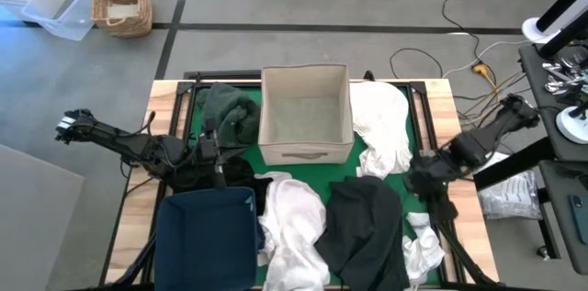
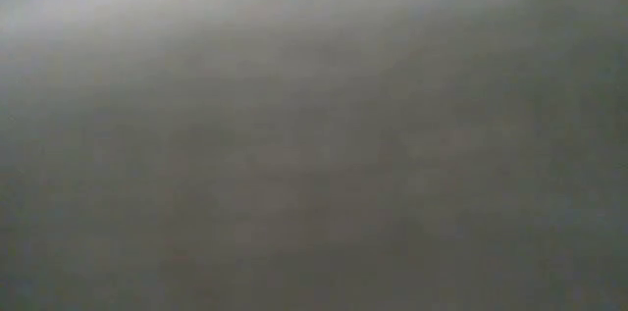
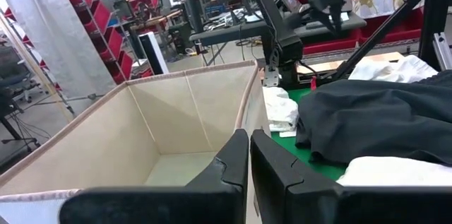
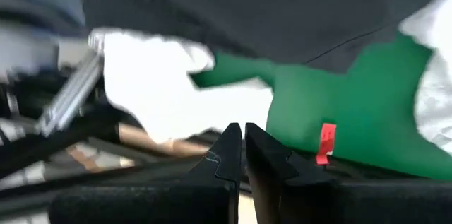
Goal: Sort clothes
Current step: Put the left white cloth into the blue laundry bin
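Observation:
The clothes lie around a beige box (image 1: 305, 112) on the green mat (image 1: 342, 170). A dark green one (image 1: 231, 113) is left of the box and a white one (image 1: 384, 122) right of it. Nearer lie another white one (image 1: 294, 225), a charcoal one (image 1: 369, 227) and a small white piece (image 1: 423, 247). My left gripper (image 3: 248, 139) is shut and level beside the box's left wall, above a black garment (image 1: 241, 172). My right gripper (image 4: 244, 133) is shut and points down over the mat's right edge, near the small white piece (image 4: 152, 75). The low view shows only grey blur.
A navy bin (image 1: 208, 236) stands at the near left corner. The table's dark frame (image 1: 424, 126) runs along the mat's edges. On the floor beyond are a wicker basket (image 1: 121, 4), clear plastic tubs (image 1: 55, 6) and cables (image 1: 459, 48). A bench with gear (image 1: 565, 98) stands at the right.

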`<state>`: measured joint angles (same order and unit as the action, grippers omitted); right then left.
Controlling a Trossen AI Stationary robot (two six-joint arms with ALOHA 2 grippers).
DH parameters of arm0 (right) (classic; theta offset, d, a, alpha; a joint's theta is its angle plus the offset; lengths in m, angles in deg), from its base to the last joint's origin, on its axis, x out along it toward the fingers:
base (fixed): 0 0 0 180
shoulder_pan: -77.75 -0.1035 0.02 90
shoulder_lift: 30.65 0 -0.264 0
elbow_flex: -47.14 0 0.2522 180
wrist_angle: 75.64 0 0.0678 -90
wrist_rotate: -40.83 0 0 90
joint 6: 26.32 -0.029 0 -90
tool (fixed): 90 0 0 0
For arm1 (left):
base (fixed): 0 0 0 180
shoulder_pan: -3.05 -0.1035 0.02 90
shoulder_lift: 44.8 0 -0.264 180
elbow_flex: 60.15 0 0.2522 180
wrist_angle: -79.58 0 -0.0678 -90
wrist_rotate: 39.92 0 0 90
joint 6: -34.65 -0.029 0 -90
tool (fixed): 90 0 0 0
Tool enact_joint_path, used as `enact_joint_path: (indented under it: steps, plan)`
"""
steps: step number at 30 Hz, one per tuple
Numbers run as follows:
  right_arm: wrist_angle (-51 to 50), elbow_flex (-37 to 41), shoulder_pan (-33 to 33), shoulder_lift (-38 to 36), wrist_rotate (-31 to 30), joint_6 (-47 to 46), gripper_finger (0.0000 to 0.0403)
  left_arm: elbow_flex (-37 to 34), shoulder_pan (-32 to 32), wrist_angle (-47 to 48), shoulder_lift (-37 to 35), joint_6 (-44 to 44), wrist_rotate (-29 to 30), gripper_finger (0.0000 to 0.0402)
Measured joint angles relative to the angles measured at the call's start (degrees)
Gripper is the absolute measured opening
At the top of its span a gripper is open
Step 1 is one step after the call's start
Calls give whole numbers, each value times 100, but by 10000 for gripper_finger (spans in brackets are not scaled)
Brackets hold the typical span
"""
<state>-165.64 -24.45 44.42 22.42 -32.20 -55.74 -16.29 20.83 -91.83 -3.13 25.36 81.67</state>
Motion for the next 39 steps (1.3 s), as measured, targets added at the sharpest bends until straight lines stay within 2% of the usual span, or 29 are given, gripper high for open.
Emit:
enact_joint_path:
  steps: [8, 12, 18, 21, 31, 35, 39]
  plan:
    - [91, 10, -1254, 345, -61, -1092, 13, -2, 0, 3, 3, 104, -1, 0]
    - [125, 13, -1580, 611, -345, -1459, 13, -2, 0, 1, 4, 182, -1, 0]
    - [255, 15, -1671, 1044, -357, -1710, 19, -2, 0, 0, 4, 192, -1, 0]
    - [276, 17, -1671, 1215, -359, -1722, 46, -2, 0, 0, 4, 233, -3, 0]
    - [282, 20, -1694, 1542, -561, -1713, 173, -2, 0, 0, 4, 235, -4, 0]
    - [309, 48, -1868, 1534, -610, -1779, 203, -2, 0, 0, 4, 235, -5, 0]
    - [464, 125, -2235, 1529, -848, -2224, 217, -2, 0, 0, 4, 235, -5, 0]
